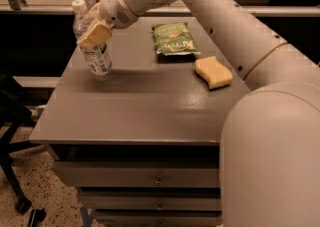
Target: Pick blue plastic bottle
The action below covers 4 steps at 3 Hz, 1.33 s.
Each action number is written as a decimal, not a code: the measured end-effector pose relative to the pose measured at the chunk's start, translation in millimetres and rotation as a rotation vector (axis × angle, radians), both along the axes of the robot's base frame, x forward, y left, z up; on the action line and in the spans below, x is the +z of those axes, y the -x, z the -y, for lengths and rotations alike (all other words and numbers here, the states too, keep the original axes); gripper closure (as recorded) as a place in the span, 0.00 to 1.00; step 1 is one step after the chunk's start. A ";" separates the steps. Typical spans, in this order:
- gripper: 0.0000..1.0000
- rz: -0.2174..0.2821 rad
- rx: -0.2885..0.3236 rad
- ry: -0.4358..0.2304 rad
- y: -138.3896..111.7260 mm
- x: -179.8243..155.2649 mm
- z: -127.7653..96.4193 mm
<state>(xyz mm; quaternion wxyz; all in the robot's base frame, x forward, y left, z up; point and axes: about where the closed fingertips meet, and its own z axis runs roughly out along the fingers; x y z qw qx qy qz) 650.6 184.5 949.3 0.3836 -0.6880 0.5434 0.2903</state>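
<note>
The blue plastic bottle [98,57] is a small clear bottle with a white cap and a white printed label. It is at the far left of the grey table [145,106], tilted with its cap leaning left, and its base is at or just above the tabletop. My gripper [93,30] reaches in from the upper right and is shut on the bottle's upper body. One tan finger pad [95,35] lies across the front of the bottle, and the other finger is hidden behind it.
A green snack bag [173,38] lies at the back middle of the table. A yellow sponge [213,71] lies to its right. My arm [260,96] fills the right side. Drawers [150,178] sit under the tabletop, and a dark chair base [15,181] stands at the left.
</note>
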 end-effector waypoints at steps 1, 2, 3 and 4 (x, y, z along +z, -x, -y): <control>1.00 0.040 0.073 0.079 6.0 4.0 9.6; 1.00 0.078 0.200 0.204 21.3 1.0 17.3; 1.00 0.122 0.349 0.339 40.4 -9.8 22.4; 1.00 0.180 0.403 0.485 44.5 -22.2 20.7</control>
